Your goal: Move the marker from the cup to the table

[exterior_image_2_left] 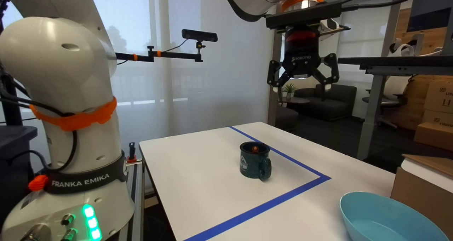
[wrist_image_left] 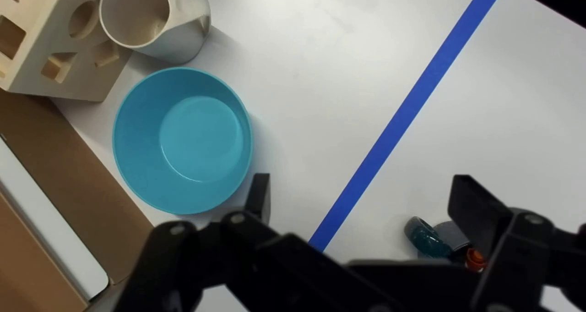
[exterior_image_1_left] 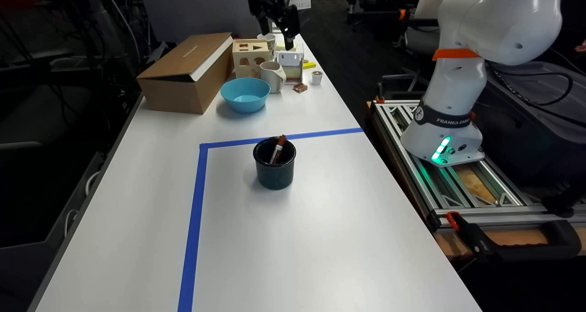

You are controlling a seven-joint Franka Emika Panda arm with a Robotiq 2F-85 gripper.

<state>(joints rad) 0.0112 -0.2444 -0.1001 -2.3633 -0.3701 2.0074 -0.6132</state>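
Slim brown-and-white marker point(exterior_image_1_left: 277, 150), propped aslant by dark-green cylindrical cup point(exterior_image_1_left: 274, 174), between long edges of white desk point(exterior_image_1_left: 320, 238). Black pincer point(wrist_image_left: 362, 190): spread, empty.

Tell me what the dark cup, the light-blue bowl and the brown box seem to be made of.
Dark cup: glazed ceramic or enamelled metal, I can't tell which; its handle looks glossy in the wrist view.
Light-blue bowl: probably plastic, smooth with a faint sheen, going by its even colour and thin glint inside.
Brown box: most likely cardboard, judging by its matte, paper-like faces.
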